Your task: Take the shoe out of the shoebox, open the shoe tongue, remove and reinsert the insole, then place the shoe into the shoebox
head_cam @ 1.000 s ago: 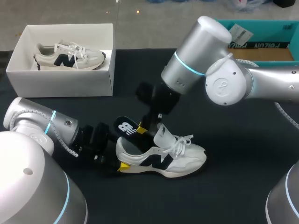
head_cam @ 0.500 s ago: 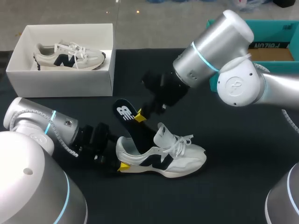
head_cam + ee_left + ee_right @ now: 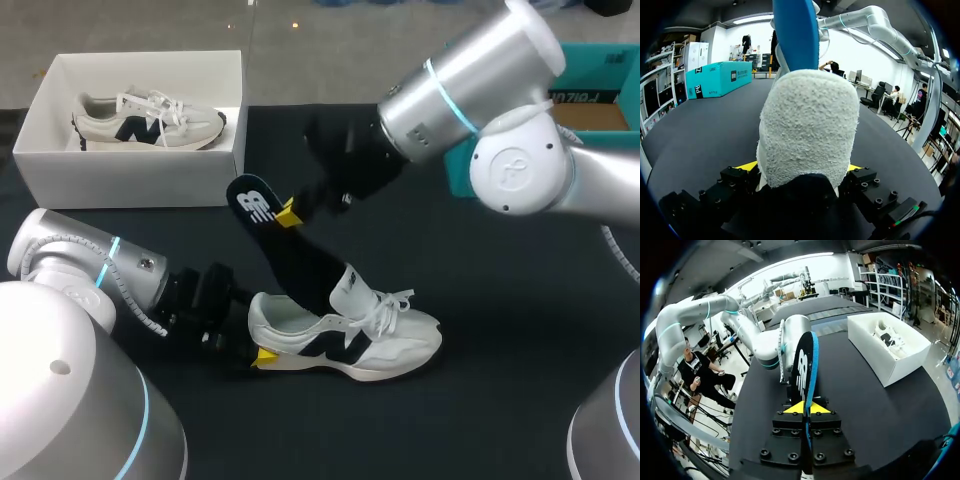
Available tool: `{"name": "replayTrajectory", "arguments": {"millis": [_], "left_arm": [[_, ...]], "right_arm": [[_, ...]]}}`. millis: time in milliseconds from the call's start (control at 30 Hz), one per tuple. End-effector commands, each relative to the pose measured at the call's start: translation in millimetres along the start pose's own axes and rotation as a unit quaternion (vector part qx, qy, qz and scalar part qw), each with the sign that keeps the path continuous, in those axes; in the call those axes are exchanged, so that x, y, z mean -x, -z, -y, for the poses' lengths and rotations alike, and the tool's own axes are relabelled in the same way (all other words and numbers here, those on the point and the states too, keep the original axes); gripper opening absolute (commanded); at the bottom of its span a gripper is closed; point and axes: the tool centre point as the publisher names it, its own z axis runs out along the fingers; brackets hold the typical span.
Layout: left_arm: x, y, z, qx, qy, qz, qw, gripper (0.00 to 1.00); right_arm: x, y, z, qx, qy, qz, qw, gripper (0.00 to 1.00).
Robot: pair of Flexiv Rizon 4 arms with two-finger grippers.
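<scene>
A white shoe (image 3: 350, 335) with dark side marks lies on the black table, toe to the right. My left gripper (image 3: 255, 352) is shut on its heel; in the left wrist view the fuzzy heel (image 3: 807, 130) fills the gap between the yellow tips of the gripper (image 3: 802, 169). My right gripper (image 3: 289, 214) is shut on the heel end of the black insole (image 3: 285, 250), which slants up out of the shoe with its front end still inside. The insole (image 3: 804, 371) stands edge-on between the right gripper's (image 3: 804, 408) tips. Its blue underside (image 3: 796, 35) rises above the heel.
The white shoebox (image 3: 130, 180) stands at the back left with a second shoe (image 3: 150, 118) inside it; it is also seen as the shoebox (image 3: 890, 360) ahead of the right gripper. A teal box (image 3: 590, 95) stands at the back right.
My right gripper has moved up and to the back left, drawing the insole farther out of the shoe. The left gripper and the shoe have stayed put.
</scene>
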Motion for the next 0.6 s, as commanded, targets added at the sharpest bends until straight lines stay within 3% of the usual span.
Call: {"name": "replayTrajectory", "arguments": {"millis": [33,167,600], "left_arm": [[-0.4,-2.7,-2.1,0.002,0.001,0.000,1.000,0.00],[-0.4,-2.7,-2.1,0.002,0.001,0.000,1.000,0.00],[-0.4,-2.7,-2.1,0.002,0.001,0.000,1.000,0.00]], "right_arm": [[0.0,14.3,-12.1,-0.001,-0.002,0.001,1.000,0.00],[-3.9,27.6,-24.0,0.024,-0.007,0.004,1.000,0.00],[-3.9,27.6,-24.0,0.024,-0.007,0.004,1.000,0.00]]}}
